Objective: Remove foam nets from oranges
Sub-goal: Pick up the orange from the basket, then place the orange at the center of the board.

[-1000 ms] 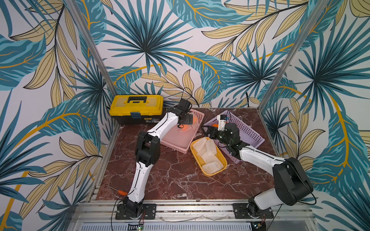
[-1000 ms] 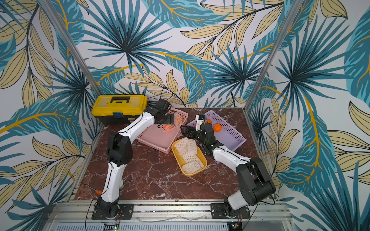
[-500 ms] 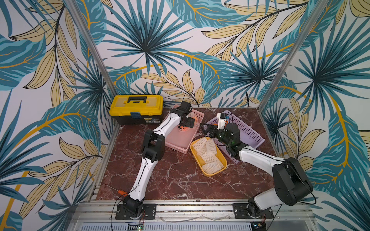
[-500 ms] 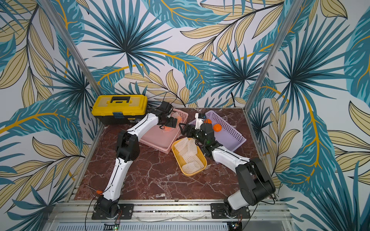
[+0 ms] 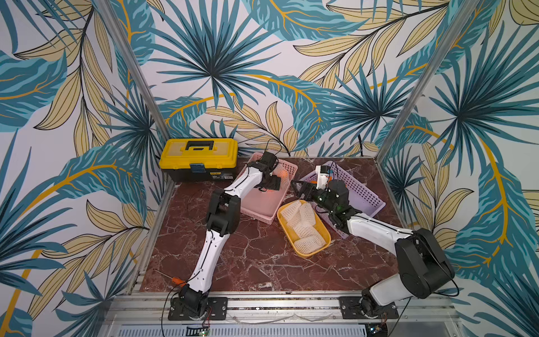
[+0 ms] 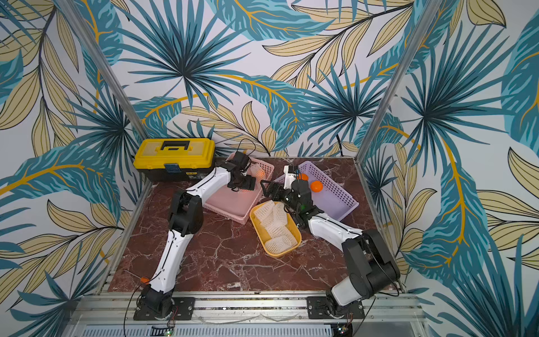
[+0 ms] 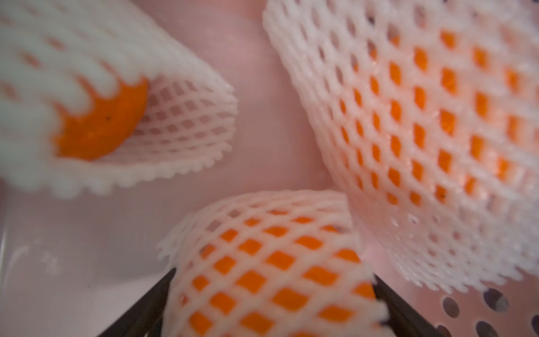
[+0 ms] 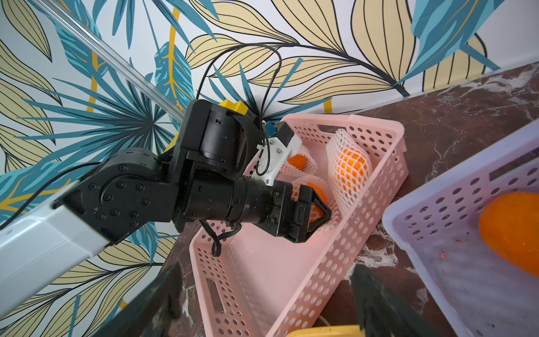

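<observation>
Left gripper sits in the pink basket, fingers flanking the netted orange at lower centre; clamped or not, can't tell. Right gripper hangs with fingers wide apart.

Tops high front; wrists close (both: pink basket).

Can barely make out oranges behind the left arm, centre of both top views; up close, see three oranges in foam nets.
</observation>
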Robot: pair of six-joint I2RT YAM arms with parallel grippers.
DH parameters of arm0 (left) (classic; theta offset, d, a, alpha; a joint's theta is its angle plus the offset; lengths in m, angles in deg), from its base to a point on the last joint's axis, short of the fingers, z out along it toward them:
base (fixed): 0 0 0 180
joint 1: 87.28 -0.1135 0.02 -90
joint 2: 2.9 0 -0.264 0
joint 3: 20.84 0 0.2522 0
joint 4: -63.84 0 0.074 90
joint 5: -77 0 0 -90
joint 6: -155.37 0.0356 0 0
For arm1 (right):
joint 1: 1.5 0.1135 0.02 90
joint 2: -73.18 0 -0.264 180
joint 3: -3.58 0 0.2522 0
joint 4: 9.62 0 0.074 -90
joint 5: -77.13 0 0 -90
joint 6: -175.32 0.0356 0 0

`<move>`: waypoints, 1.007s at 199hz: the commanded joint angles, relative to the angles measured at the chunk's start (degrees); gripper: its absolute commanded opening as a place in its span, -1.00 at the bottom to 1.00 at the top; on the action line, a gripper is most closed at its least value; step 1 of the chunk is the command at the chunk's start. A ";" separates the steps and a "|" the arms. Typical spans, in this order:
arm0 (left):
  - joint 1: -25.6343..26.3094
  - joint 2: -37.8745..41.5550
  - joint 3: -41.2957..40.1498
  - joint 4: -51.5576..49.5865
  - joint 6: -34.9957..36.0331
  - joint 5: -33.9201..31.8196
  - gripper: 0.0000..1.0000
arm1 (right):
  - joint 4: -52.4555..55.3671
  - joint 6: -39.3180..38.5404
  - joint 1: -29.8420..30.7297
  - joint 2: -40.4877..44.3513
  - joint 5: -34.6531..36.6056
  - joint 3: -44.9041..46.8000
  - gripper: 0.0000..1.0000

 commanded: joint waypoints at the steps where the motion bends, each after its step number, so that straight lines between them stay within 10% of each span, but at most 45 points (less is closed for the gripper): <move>1: 0.75 2.04 0.14 0.01 -1.91 -4.90 0.79 | -0.42 0.56 0.14 -0.94 -0.47 -0.18 0.84; 47: 0.82 4.35 0.25 0.01 -5.00 -5.49 0.26 | -0.50 0.50 0.18 -0.85 -0.29 0.01 0.83; 109: 1.06 19.94 -7.63 0.54 -12.06 -6.44 0.21 | -1.39 0.50 0.19 -0.60 -0.29 0.42 0.83; 200: 8.96 57.13 -58.40 17.35 -23.66 -3.59 0.22 | -2.50 0.78 0.18 -0.32 -0.07 1.08 0.82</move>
